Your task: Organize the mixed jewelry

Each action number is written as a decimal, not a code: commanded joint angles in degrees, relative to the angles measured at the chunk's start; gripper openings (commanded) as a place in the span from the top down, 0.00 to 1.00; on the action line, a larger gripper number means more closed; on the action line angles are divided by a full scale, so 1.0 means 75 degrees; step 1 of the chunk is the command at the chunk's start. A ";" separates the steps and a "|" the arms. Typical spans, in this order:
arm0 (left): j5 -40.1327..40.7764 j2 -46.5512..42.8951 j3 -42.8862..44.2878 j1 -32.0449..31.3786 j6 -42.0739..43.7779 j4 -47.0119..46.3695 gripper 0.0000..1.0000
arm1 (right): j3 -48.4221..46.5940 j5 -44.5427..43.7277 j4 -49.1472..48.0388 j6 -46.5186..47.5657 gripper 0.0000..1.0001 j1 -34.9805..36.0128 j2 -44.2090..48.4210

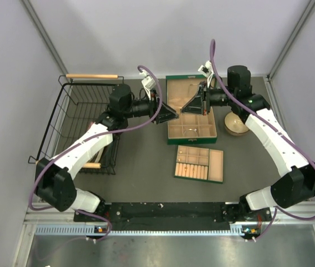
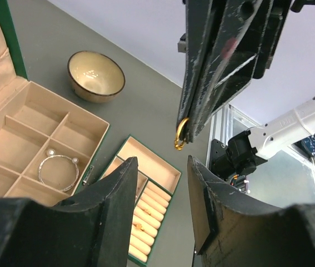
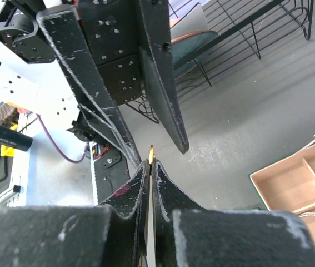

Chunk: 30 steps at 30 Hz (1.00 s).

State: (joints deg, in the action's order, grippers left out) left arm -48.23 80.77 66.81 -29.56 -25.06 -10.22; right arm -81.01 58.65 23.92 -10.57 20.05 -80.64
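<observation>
1. A green jewelry box [image 1: 201, 129] is seen open at the far middle of the grey table [image 1: 146, 161], its lid laid back and its tan compartments facing up.
2. A tan compartment tray [image 1: 215, 164] with a green edge is laid flat just in front of the box, apart from it.
3. A round bowl [image 2: 96, 75], cream inside and dark at the rim, is placed just right of the box.
4. A black wire basket [image 1: 76, 105] with wooden handles is set at the table's left side.
</observation>
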 commanded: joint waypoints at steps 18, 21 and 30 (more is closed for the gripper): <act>-0.0237 0.0140 -0.0224 0.0016 -0.0807 -0.1356 0.61 | 0.0126 0.0113 -0.0565 -0.0161 1.00 -0.0014 0.0299; -0.0237 0.0199 -0.0224 0.0004 -0.0877 -0.1461 0.66 | 0.0161 0.0090 -0.0553 -0.0138 1.00 -0.0014 0.0311; -0.0331 0.0316 -0.0165 -0.0008 -0.0995 -0.1462 0.84 | 0.0149 0.0066 -0.0576 -0.0150 1.00 -0.0014 0.0369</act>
State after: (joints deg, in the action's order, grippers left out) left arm -49.50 82.91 65.73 -29.56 -31.97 -18.02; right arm -79.18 58.41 21.87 -11.81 20.05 -80.51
